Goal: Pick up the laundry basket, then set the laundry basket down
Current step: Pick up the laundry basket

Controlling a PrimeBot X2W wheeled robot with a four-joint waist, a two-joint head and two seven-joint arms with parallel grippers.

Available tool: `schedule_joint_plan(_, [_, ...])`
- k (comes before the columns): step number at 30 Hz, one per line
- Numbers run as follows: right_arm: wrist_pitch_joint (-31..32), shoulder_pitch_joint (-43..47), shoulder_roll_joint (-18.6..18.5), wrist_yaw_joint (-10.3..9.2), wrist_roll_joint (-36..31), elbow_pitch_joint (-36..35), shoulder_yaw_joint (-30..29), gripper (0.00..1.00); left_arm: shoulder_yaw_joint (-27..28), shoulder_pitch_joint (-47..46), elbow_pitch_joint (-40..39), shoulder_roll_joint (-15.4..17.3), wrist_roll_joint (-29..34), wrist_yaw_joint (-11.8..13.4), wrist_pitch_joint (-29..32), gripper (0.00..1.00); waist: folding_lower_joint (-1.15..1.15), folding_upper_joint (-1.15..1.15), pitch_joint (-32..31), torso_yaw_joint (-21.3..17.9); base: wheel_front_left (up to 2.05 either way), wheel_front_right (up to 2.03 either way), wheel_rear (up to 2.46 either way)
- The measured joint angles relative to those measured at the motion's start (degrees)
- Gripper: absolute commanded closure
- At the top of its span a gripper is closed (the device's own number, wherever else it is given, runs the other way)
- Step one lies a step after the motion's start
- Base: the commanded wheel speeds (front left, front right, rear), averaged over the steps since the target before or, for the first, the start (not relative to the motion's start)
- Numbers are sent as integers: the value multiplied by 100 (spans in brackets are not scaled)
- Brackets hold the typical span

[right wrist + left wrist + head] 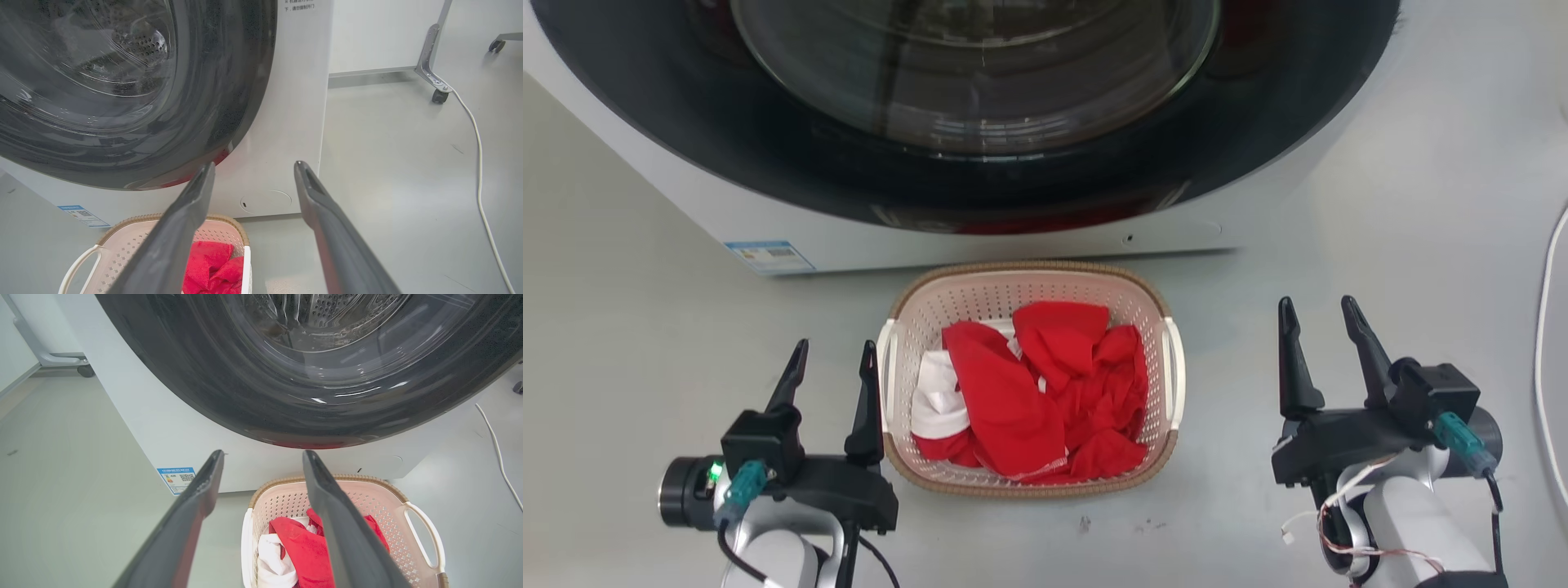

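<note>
One laundry basket (980,298) with one clothes heap (1045,392) between two released hands: left hand (836,344), right hand (1317,300)

A blue-and-white sticker (176,478) sits low on the white front of the washing machine (163,428). It carries a QR code (186,477), and its print is too small to read. Higher on that front, a line of Chinese characters (299,6) seems to read 请勿强制开门.

White front-loading washing machine (1029,242) with dark-rimmed glass door (980,73) on a smooth pale grey floor (629,343); a white cable (479,171) trails past a castored metal frame (434,77).
</note>
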Motion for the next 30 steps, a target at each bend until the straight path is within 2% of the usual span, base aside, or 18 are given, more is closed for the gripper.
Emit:
schedule_joint_plan(12, [51,-726,12,0,46,679,7,0,58,-906,862,-97,-164,-56,97,0,0,0,1027,55,0,0,0])
schedule_joint_plan(22, [54,-1362,51,0,53,1054,226,0,-34,-1697,1471,-116,-155,-200,247,0,0,0,1884,97,0,0,0])
schedule_joint_plan(30, [45,-1879,58,26,62,1340,404,0,-14,-2215,1956,-130,-155,-202,290,0,0,1,2543,136,0,0,0])
